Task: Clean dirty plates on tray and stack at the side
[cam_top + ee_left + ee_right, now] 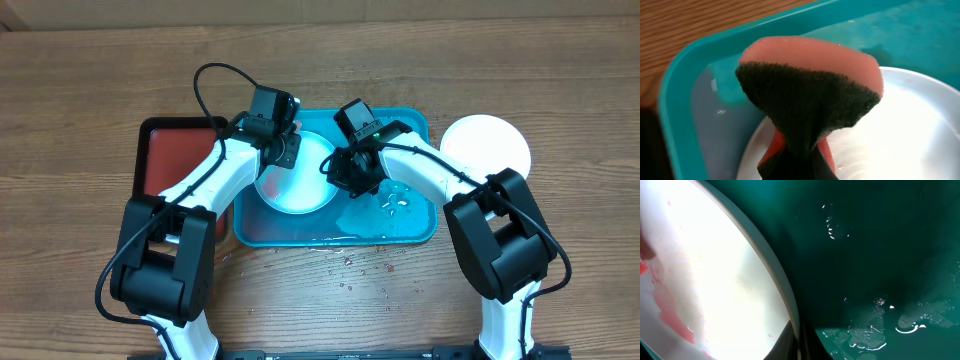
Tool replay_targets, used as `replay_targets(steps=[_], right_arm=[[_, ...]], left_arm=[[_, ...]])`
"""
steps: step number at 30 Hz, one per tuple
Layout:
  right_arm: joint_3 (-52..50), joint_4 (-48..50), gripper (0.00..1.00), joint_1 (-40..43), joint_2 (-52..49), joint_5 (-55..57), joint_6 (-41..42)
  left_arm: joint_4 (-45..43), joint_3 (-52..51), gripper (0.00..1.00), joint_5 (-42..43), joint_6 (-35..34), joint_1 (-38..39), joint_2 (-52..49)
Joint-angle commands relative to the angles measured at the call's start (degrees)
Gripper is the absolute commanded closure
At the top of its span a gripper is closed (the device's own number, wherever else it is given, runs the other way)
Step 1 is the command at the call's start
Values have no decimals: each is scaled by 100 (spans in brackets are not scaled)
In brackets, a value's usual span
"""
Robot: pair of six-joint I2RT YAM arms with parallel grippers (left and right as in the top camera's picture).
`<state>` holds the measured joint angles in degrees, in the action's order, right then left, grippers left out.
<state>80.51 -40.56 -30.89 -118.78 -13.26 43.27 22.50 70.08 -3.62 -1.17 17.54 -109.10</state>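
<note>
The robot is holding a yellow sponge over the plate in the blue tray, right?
Not yellow. The left wrist view shows the sponge is pink with a dark scrubbing side. It is over the plate in the blue tray.

A brown wood-grain table (80, 80) (a few droplets (350, 262)) fills the background.

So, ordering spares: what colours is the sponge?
Sponge: pink with dark scouring layer; best in left wrist view.
</note>
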Motion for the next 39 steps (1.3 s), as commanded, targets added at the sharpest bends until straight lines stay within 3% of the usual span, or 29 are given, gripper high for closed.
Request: replay_targets(steps=[1,10,20,25,33,39], right_arm=[[-144,-28,96,-26,-94,120,-17],[-144,-28,96,-26,-94,120,-17],[-144,-28,96,-26,-94,120,-17],[-144,-31,96,-26,-94,120,-17],[-144,-31,96,-26,-94,120,-17],[-144,-28,96,-26,-94,122,-20]], left_arm=[[52,-28,96,-516,-402,-26,-35],[1064,-28,96,63,26,-20,-35],[1370,-26,96,2214,1252,-22,-35],[944,-26,96,1606,1167,-28,-35],[-195,-28,96,-570,-39,-28,-114],[-511,-28,96,-544,-55,-24,-557]])
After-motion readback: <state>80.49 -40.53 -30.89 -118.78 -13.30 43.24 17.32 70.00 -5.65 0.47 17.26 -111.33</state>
